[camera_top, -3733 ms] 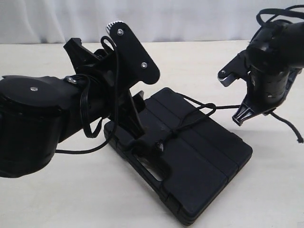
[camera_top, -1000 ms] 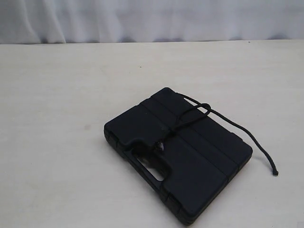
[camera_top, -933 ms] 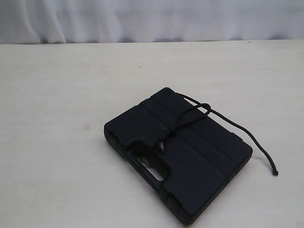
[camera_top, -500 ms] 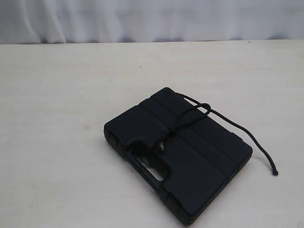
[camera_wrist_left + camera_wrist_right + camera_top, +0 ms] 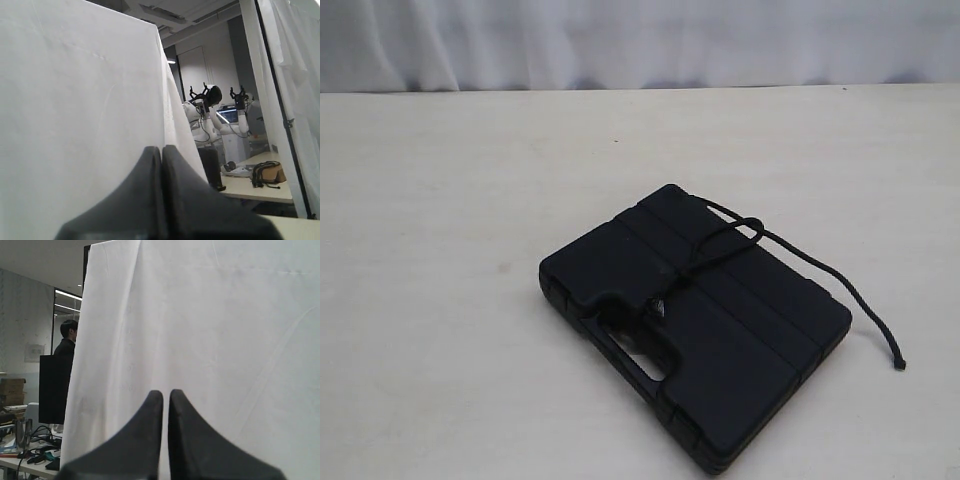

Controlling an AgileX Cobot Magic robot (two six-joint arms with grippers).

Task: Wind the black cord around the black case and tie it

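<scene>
The black case (image 5: 720,350) lies flat on the pale table in the exterior view, handle cut-out toward the front left. The black cord (image 5: 720,247) runs across its lid with a knot by the handle and a small loop near the far edge. The cord's free end trails off the right side onto the table, frayed tip (image 5: 898,365) resting there. Neither arm shows in the exterior view. My left gripper (image 5: 161,150) is shut with nothing in it, pointing at a white curtain. My right gripper (image 5: 165,394) is shut too, empty, facing white cloth.
A white curtain (image 5: 640,40) hangs behind the table's (image 5: 440,250) far edge. The left wrist view shows a room beyond the curtain with another robot (image 5: 210,115) and a desk (image 5: 260,185). A person (image 5: 67,340) stands at the edge of the right wrist view.
Both arms, over the case with the cord in my right gripper in the earliest frame, have left the exterior view. Over the last second the case and cord have not moved.
</scene>
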